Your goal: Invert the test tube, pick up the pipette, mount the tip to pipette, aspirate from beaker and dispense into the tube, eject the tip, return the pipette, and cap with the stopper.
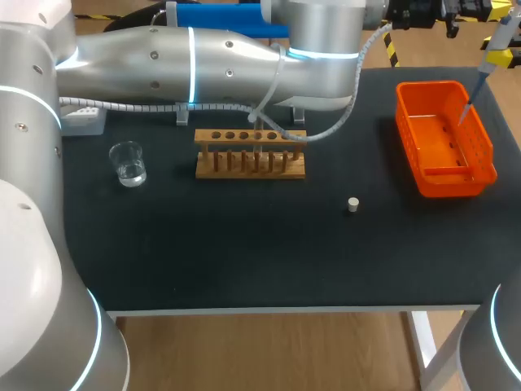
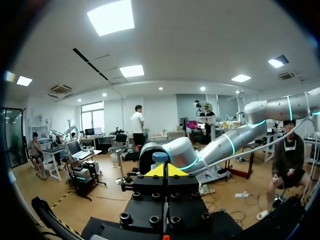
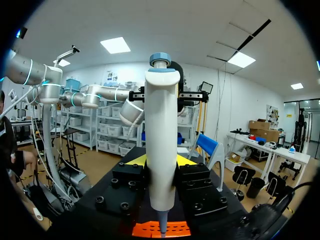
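The right end effector is clamped on the fat middle of the white, blue-topped plastic pipette. It looks light and slippery. The left end effector looks pinched together.

This is looking like a laboratory set up for robot work. A black table is carrying a wooden test tube rack, a glass beaker holding clear liquid, a small stopper and an orange basket. A white pipette is standing upright, clamped between the right gripper's fingers, and the silver left arm is stretching across the table's far side.
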`<state>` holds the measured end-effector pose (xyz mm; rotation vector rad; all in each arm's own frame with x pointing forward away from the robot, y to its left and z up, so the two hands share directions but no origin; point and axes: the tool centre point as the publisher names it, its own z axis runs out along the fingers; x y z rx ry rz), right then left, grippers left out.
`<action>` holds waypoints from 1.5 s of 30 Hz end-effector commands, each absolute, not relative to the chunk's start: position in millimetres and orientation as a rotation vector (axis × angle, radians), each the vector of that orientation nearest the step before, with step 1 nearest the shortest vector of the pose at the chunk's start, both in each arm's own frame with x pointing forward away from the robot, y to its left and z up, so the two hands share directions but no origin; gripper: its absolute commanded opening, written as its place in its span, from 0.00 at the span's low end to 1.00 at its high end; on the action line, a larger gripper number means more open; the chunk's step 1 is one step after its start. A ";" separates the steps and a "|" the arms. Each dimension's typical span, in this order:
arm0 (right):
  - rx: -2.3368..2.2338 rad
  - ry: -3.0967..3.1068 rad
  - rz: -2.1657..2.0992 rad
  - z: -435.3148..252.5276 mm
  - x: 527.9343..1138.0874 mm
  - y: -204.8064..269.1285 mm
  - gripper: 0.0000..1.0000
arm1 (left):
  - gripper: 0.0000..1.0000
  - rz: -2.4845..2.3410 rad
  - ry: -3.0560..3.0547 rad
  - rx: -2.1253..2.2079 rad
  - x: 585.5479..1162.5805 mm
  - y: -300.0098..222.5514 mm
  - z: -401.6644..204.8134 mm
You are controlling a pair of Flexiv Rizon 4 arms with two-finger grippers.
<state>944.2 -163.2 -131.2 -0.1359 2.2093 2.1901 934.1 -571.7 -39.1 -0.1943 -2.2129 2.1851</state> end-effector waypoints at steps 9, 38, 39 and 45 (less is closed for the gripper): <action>-0.137 2.213 2.187 -130.5 944.3 -163.7 0.00 | 0.00 2.179 -2.221 -0.181 935.1 -573.8 -42.4; -0.137 2.213 2.187 -130.5 944.3 -163.7 0.00 | 0.00 2.153 -2.206 -0.156 939.6 -579.9 -52.6; -0.137 2.213 2.187 -130.5 944.3 -163.7 0.00 | 0.00 2.152 -2.206 -0.156 939.7 -580.0 -52.8; -0.137 2.213 2.187 -130.5 944.3 -163.7 0.00 | 0.00 2.148 -2.203 -0.153 939.7 -580.1 -55.8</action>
